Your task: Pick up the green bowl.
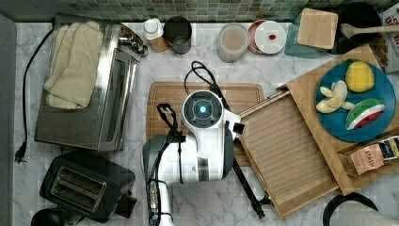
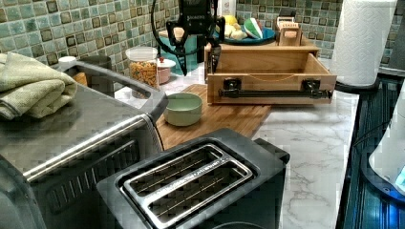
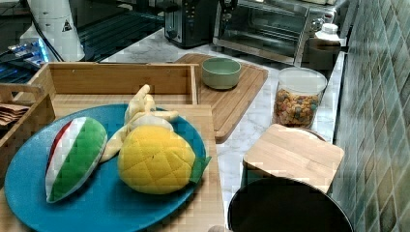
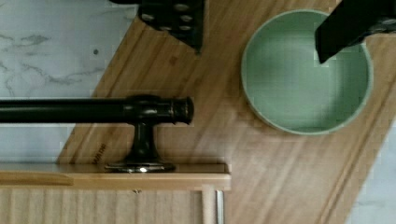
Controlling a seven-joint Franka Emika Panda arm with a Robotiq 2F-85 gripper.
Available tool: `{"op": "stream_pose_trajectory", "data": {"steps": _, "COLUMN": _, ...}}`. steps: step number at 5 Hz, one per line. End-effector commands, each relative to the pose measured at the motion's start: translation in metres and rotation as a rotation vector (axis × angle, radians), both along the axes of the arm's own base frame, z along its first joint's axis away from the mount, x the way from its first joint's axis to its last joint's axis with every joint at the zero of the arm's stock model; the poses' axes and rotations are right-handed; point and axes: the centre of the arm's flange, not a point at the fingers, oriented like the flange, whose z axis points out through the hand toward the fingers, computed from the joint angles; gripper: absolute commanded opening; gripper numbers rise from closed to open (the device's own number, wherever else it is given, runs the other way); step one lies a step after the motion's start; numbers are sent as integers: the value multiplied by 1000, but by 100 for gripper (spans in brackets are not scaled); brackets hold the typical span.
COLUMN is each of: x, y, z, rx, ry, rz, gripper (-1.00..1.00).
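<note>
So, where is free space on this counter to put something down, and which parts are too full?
Free: the wooden cutting board around the green bowl, the marble between the toaster and the open drawer, and the drawer's bare inside. Crowded: the strip along the tiled wall, with the cereal jar, cup and wooden-lidded container, and the blue fruit plate.

We count one green bowl (image 2: 183, 109) on one wooden cutting board (image 2: 224, 119). Beside that board: one toaster oven (image 1: 89, 94), one two-slot toaster (image 1: 84, 186), one open wooden drawer (image 2: 270, 76). Behind the board: one cereal jar (image 3: 297, 102), one dark grey cup (image 1: 178, 34), one teal container with wooden lid (image 1: 313, 32). One blue plate (image 3: 96, 193) carries three plush fruits: one watermelon slice (image 3: 75, 157), one banana (image 3: 140, 118), one pineapple (image 3: 154, 159). One paper towel roll (image 2: 363, 40).
</note>
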Motion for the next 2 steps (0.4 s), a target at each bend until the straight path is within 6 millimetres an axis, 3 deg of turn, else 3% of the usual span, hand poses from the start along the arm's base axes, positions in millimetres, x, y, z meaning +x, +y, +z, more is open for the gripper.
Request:
{"op": "stream_pose_trajectory", "data": {"steps": 1, "x": -10, "y": 18, "z": -18, "rx": 38, "ry": -128, "rz": -99, "gripper": 100}}
{"op": "stream_pose_trajectory", "data": {"steps": 2, "x": -8, "y": 19, "z": -31, "rx": 40, "ry": -134, "rz": -153, "gripper": 100}}
